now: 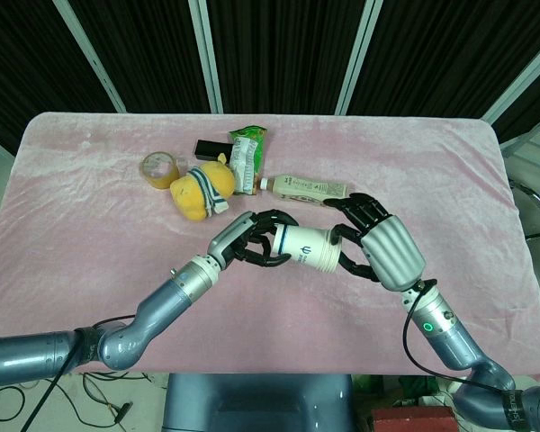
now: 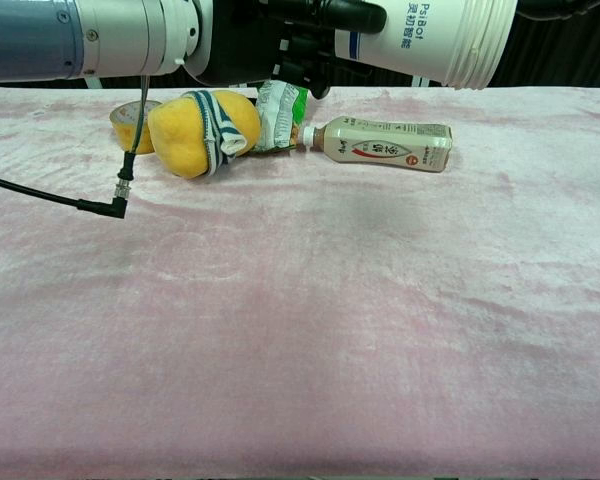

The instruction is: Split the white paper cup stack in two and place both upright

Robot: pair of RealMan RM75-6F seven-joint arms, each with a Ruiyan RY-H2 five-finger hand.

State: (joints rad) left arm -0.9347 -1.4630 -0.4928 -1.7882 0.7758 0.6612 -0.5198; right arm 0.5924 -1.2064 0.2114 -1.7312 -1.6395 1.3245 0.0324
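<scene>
Head view, centre of frame: the cup stack (image 1: 308,248) lies horizontally in the air above the pink worktop (image 1: 90,270), held from both ends. The left hand (image 1: 245,241), entering from the lower left, has its dark fingers (image 1: 274,256) closed around the narrow base end of the stack. The right hand (image 1: 384,250), entering from the lower right, has its fingers (image 1: 353,236) clamped around the wide rim end. The stack is white with a blue emblem on its side.

Chest view, top edge of frame: the cup stack (image 2: 420,38) shows with its rolled rims (image 2: 475,50) toward the right and blue lettering on its wall; the left hand (image 2: 290,40) grips its base end from the left. The right hand barely shows at the top edge here.

Upper centre of the head view, on the worktop beyond the hands: a tape roll (image 1: 159,169), a yellow plush toy (image 1: 201,188) just beside it, a green packet (image 1: 247,157), a small black box (image 1: 211,148) and a bottle (image 1: 308,190) lying on its side. In the chest view the toy (image 2: 195,130) and bottle (image 2: 385,143) lie left and right of the packet (image 2: 280,115).
</scene>
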